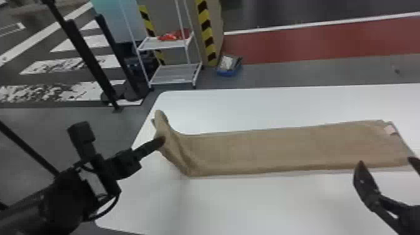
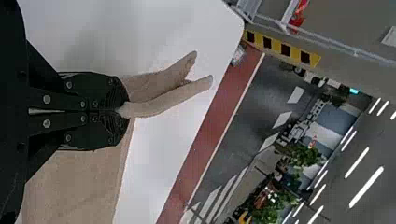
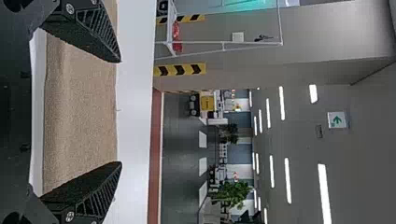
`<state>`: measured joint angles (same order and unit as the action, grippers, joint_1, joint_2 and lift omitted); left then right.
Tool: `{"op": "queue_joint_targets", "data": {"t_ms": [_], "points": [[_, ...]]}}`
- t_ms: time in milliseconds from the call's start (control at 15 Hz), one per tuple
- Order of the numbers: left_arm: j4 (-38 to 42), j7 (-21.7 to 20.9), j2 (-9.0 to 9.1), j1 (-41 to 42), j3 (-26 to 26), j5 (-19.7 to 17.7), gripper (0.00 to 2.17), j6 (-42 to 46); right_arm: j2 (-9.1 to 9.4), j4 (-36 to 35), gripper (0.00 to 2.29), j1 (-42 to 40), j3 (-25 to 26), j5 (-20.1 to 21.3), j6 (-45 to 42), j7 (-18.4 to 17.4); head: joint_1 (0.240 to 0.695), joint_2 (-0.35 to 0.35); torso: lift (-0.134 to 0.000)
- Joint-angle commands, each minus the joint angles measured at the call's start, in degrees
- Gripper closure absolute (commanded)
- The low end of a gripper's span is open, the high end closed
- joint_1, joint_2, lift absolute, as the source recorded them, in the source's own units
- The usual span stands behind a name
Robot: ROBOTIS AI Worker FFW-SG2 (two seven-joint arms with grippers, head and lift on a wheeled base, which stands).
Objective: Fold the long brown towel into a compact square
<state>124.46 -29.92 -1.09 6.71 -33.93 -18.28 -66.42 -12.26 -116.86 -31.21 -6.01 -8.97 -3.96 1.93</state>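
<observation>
While left jaws pinch the towel (image 1: 281, 150) (end raised), right jaws gape empty, table (image 1: 250, 203) beyond long edges

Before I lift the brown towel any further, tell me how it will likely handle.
The brown towel will probably be floppy: its end, pinched in the left gripper, rises in soft folds while the rest lies flat. Its matt, cloth-like surface looks unlikely to be slippery, and its flat spread suggests it won't roll.

We look past the white counter (image 1: 250, 203) to a gray floor (image 1: 300, 73) crossed by a red band (image 1: 297, 43), where a white shelf rack (image 1: 165, 48) stands beside yellow-and-black stripes (image 1: 206, 34); overhead, we see strip lights (image 3: 324, 196) and a white sign (image 3: 337, 120) bearing a green arrow.
</observation>
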Motion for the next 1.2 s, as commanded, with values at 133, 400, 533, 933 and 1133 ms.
{"op": "queue_joint_targets", "data": {"t_ms": [133,400,533,933,1133], "points": [[5.53,8.66,1.09,-5.83,24.79,6.41,2.15,-6.67,0.04,-0.12,0.1,-0.87,0.56,0.0,-1.35,-0.09,0.695,0.131,-0.123],[0.17,12.96,1.24,-11.28,43.78,16.79,2.15,-6.67,0.04,-0.04,0.11,-1.04,0.82,0.0,-1.88,-0.09,0.695,-0.046,-0.123],[-6.16,18.24,1.24,-13.91,50.11,19.25,2.15,-4.03,0.04,0.05,0.11,-1.04,1.0,0.0,-1.88,-0.09,0.695,-0.119,-0.123],[-10.73,22.81,1.24,-13.91,57.58,18.72,0.0,0.19,-0.05,0.14,0.11,-0.51,1.09,0.0,-1.88,-0.09,0.695,-0.209,-0.123],[-9.41,22.72,1.24,-12.16,57.49,18.28,0.04,0.19,0.13,0.23,0.11,0.45,0.65,0.18,-0.48,0.0,0.695,-0.225,-0.123]]}}
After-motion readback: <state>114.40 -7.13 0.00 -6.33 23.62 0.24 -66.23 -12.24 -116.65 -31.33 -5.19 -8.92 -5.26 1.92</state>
